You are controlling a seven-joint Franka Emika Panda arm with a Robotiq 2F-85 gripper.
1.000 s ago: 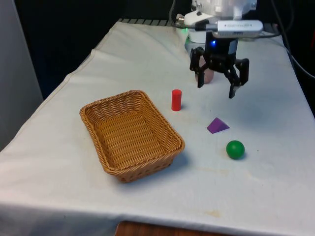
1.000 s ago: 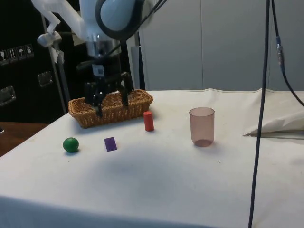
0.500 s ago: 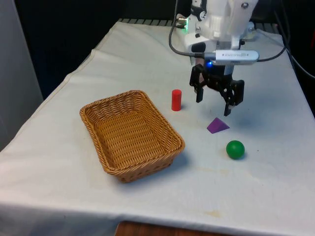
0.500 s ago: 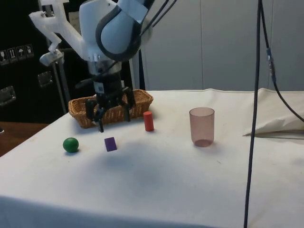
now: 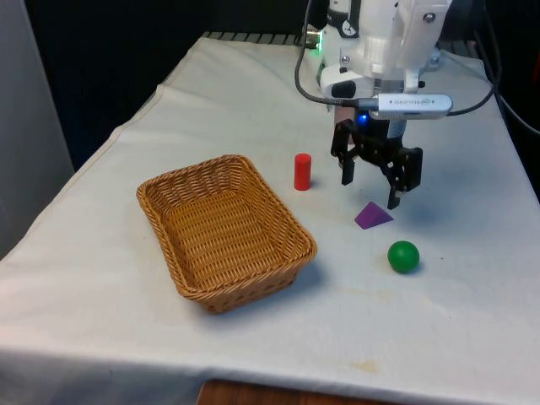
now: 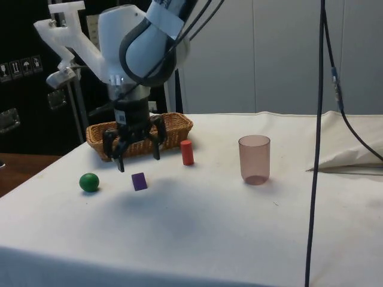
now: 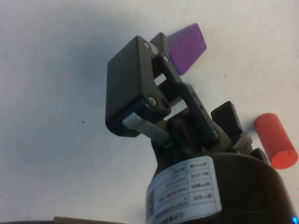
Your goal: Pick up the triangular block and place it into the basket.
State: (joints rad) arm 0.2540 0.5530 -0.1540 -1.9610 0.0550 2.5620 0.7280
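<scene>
The purple triangular block [image 5: 372, 215] lies on the white cloth between the red cylinder and the green ball. In the side view the block [image 6: 139, 180] sits just below my gripper [image 6: 139, 162]. My gripper [image 5: 369, 191] hangs open a little above and behind the block, with nothing between its fingers. The wrist view has the block [image 7: 187, 48] on the cloth just past one black finger [image 7: 131, 88]. The wicker basket [image 5: 169, 187] stands towards the front view's left, a hand's width from the block.
A red cylinder [image 5: 302, 171] stands upright between basket and gripper. A green ball [image 5: 403, 256] rests close to the block on the front view's right. A translucent pink cup [image 6: 254, 159] stands farther along the table in the side view.
My open gripper has come down to just above the purple block. The objects on the table have not moved.
</scene>
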